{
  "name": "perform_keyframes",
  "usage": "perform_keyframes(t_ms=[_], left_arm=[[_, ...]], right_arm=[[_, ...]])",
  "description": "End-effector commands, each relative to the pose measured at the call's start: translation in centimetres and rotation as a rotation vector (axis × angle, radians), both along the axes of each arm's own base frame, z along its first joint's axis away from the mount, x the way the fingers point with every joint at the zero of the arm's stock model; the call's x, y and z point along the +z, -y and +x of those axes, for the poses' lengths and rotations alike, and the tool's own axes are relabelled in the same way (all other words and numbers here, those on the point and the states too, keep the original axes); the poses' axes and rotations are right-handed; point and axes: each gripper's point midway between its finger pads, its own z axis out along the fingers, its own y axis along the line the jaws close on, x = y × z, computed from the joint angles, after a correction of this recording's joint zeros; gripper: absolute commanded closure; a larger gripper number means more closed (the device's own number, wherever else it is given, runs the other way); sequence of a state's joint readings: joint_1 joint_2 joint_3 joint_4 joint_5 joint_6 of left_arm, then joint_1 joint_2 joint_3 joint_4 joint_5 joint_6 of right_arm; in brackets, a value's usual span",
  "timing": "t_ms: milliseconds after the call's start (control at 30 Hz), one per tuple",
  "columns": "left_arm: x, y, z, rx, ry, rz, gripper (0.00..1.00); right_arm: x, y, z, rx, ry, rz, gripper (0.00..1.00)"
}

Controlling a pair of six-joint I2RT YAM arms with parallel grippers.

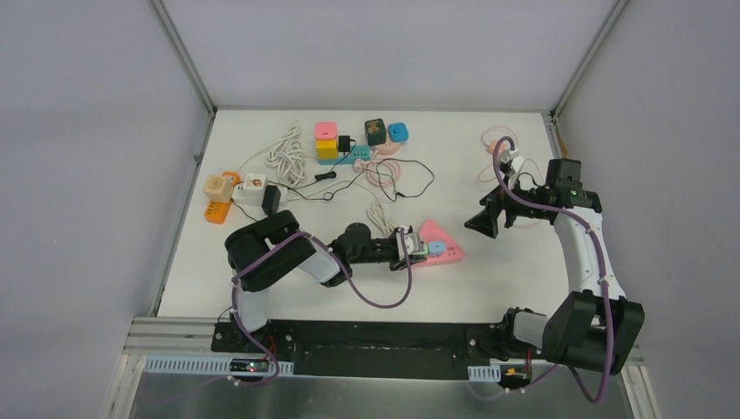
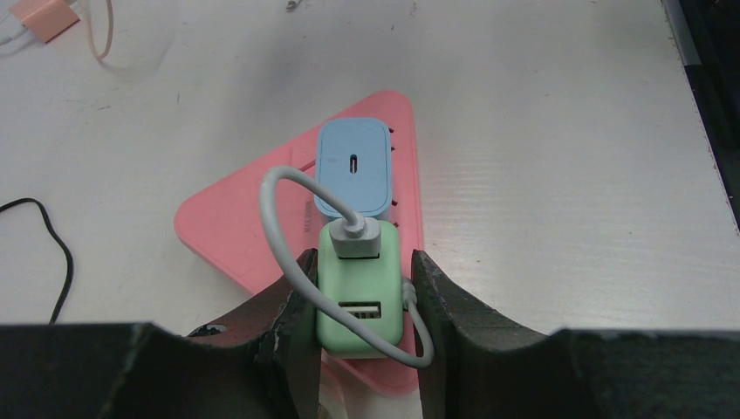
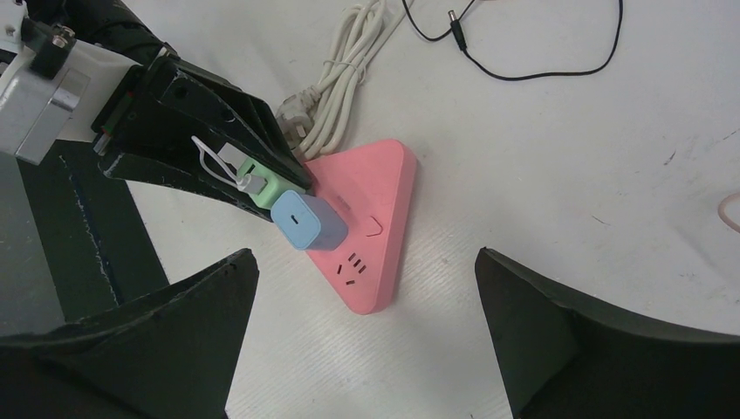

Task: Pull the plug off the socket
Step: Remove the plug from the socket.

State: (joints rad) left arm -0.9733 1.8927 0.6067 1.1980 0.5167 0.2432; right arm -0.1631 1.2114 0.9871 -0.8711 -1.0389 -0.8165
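On my white surface (image 1: 489, 288) the pink triangular socket (image 1: 443, 251) lies flat near the middle. My right fingers (image 3: 201, 323) hang spread wide off to its right, holding nothing. My left fingers (image 2: 445, 301) are clamped on the green plug (image 2: 359, 301), which sits just beside the blue plug (image 2: 352, 166), both seated in the socket.

The pink socket (image 2: 227, 236) and green plug (image 2: 359, 292) look like smooth matt plastic; the table (image 2: 567, 175) is matt, faintly scuffed.
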Motion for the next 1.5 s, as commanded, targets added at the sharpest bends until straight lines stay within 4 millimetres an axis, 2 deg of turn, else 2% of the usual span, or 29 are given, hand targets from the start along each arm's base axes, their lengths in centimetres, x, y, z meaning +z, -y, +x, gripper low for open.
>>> perform_keyframes(t_ms=[0,1467], left_arm=[[0.97,0.31,0.06,-0.020,0.009,-0.039,1.00],[0.65,0.50,-0.07,-0.035,0.003,-0.028,1.00]], right_arm=[[0.68,-0.73,-0.31,0.055,0.043,0.034,0.00],[0.16,-0.89,-0.83,0.091,0.041,0.025,0.00]])
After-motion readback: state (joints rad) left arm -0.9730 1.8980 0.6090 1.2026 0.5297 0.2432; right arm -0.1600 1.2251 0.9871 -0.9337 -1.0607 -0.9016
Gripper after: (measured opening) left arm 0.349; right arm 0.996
